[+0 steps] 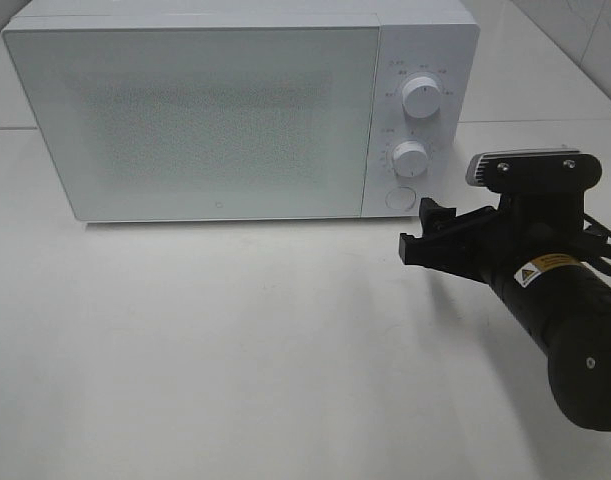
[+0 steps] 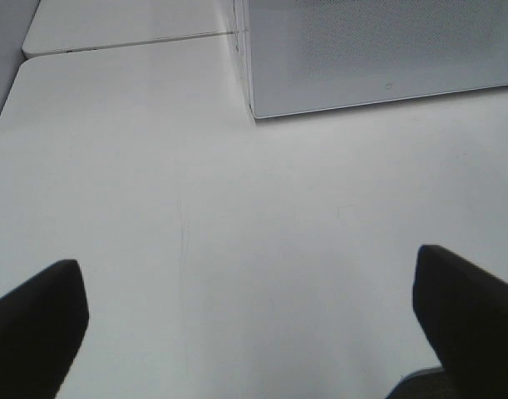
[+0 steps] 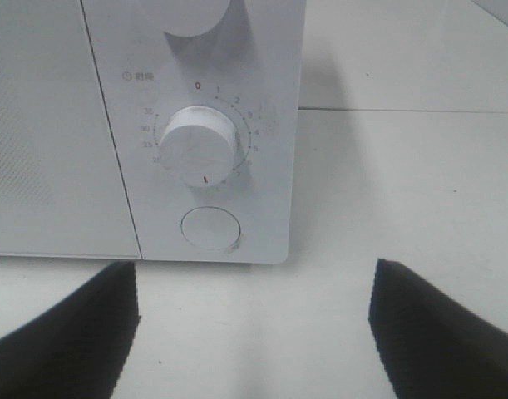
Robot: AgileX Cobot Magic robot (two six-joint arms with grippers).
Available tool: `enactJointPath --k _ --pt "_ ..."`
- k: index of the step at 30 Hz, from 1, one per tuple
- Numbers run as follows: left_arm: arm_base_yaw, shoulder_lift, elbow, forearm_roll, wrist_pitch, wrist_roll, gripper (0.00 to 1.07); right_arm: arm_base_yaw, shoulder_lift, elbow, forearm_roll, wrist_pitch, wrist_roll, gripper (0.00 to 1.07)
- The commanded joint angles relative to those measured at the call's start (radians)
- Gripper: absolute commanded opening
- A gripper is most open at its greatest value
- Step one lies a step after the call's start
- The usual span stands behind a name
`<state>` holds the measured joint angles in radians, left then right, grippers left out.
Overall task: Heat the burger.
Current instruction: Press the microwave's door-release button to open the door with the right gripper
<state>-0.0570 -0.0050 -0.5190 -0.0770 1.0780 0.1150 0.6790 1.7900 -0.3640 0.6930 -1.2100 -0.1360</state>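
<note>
While the microwave (image 1: 185, 110) stands closed on the table (image 1: 235, 350), the right pincer (image 1: 423, 232) hovers wide open, empty, facing its timer dial (image 3: 199, 148); the left pincer (image 2: 254, 332) gapes empty; where the burger is cannot be told.

The microwave (image 1: 185, 110) is showing plain white, and its door (image 1: 205, 125) is carrying a fine grey dotted pattern. The lower dial (image 3: 199, 145) is showing white with a black mark. The right gripper (image 1: 417, 228) is looking black, the table (image 1: 235, 350) white.
</note>
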Motion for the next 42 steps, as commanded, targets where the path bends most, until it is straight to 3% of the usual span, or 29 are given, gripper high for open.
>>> enactJointPath --k 1,10,15,19,20,21,23,24,25,31,42 --pt "0.001 -0.016 0.003 -0.008 -0.008 -0.005 1.00 0.003 0.000 0.000 -0.002 -0.075 0.136 0.76" --pt "0.001 -0.016 0.003 -0.008 -0.008 -0.005 1.00 0.003 0.000 0.000 -0.002 -0.047 0.609 0.75" --pt "0.001 -0.016 0.003 -0.008 -0.008 -0.005 1.00 0.003 0.000 0.000 -0.002 -0.047 0.916 0.67" --pt "0.001 -0.016 0.003 -0.008 -0.008 -0.005 1.00 0.003 0.000 0.000 -0.005 -0.047 1.117 0.54" --pt "0.001 -0.016 0.003 -0.008 -0.008 -0.005 1.00 0.003 0.000 0.000 -0.005 -0.047 1.208 0.46" --pt "0.001 -0.016 0.003 -0.008 -0.008 -0.005 1.00 0.003 0.000 0.000 -0.005 -0.047 1.208 0.46" --pt "0.001 -0.016 0.003 -0.008 -0.008 -0.005 1.00 0.003 0.000 0.000 -0.016 -0.047 1.356 0.32" --pt "0.001 -0.016 0.003 -0.008 -0.008 -0.005 1.00 0.003 0.000 0.000 -0.016 -0.047 1.356 0.32" --pt "0.001 -0.016 0.003 -0.008 -0.008 -0.005 1.00 0.003 0.000 0.000 -0.027 -0.047 1.429 0.21" --pt "0.001 -0.016 0.003 -0.008 -0.008 -0.005 1.00 0.003 0.000 0.000 -0.050 -0.047 1.564 0.00" --pt "0.001 -0.016 0.003 -0.008 -0.008 -0.005 1.00 -0.003 0.004 0.000 -0.046 0.013 1.609 0.00"
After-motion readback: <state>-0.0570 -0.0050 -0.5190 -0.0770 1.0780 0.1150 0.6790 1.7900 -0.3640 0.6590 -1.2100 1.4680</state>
